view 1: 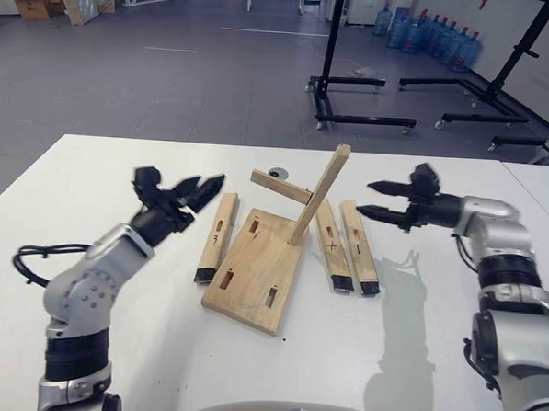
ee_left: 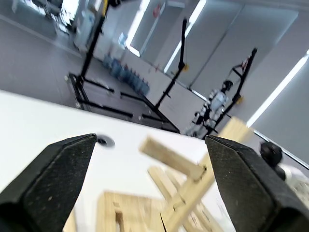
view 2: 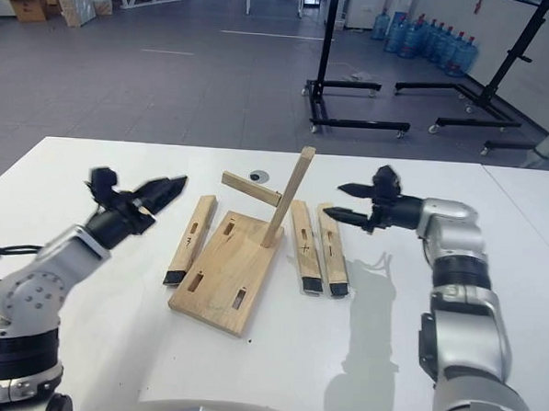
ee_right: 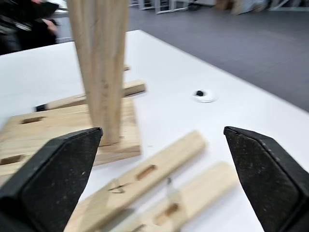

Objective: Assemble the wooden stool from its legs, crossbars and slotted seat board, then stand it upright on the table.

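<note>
- Lying flat on the white table (view 1: pixel 91 187) nearest the robot, the seat board (view 1: pixel 253 269) has its slots facing up. I judge this is so the legs can be pressed in from above, with the stool built upside down.
- A first loose leg (view 1: pixel 216 237) lies just beside the board's left edge. A second leg (view 1: pixel 333 244) and a third leg (view 1: pixel 359 247) lie side by side just off its right edge, each within reach of the arm on that side.
- The left gripper (view 1: pixel 204 194) hovers above the table just left of the first loose leg. Its fingers are spread and it holds nothing. It is not placed to take that leg.
- The right gripper (view 1: pixel 365 197) hangs to the right of the second and third legs, jaws apart and empty, pointing toward the standing leg.
- The upright leg (view 1: pixel 319 194) sits in a far slot of the board, tilted a little to the right.
- A crossbar (view 1: pixel 280 186) juts leftward from the upright leg. Its free end is unsupported, probably waiting for a neighbouring leg.
- Beyond lies a small round grommet (view 1: pixel 277 173) in the tabletop.
</note>
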`<state>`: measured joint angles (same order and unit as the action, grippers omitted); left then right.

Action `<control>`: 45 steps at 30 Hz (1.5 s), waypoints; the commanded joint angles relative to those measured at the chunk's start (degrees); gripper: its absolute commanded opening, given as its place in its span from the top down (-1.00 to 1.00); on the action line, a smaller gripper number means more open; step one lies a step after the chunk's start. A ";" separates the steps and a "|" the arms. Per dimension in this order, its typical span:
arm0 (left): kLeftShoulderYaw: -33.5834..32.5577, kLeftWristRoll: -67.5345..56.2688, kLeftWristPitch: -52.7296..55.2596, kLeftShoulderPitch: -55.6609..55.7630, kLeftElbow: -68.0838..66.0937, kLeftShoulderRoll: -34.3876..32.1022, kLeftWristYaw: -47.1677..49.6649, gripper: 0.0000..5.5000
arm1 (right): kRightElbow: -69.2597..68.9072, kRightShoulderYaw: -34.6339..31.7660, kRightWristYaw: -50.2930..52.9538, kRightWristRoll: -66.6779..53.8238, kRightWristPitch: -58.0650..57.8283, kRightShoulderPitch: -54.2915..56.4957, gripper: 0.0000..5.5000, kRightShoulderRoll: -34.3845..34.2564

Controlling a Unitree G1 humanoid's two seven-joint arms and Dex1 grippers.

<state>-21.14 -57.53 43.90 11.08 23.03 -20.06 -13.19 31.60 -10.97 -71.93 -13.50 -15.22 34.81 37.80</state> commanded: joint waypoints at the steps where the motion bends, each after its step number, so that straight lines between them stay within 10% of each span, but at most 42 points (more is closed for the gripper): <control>1: -14.61 -4.54 1.90 -1.15 13.66 -5.32 20.12 -0.50 | -50.34 -6.92 31.86 5.38 -31.48 -18.18 -0.68 -12.07; 7: -10.09 11.72 -1.47 -2.39 7.01 -0.42 26.95 -0.50 | -63.30 3.90 54.11 21.86 -46.75 -29.93 -0.68 -29.94; 37: -5.77 17.45 -4.55 -3.12 4.41 2.67 23.31 -0.50 | -50.47 6.14 60.85 16.19 -43.07 -32.01 -0.68 -27.36; 45: -5.22 18.42 -5.00 -3.18 3.92 3.83 22.65 -0.50 | -47.61 6.00 61.09 14.90 -43.46 -31.69 -0.22 -26.55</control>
<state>-26.75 -39.66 39.08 7.45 27.58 -16.63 9.50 -17.22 -4.44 -11.16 2.17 -56.70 3.17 11.30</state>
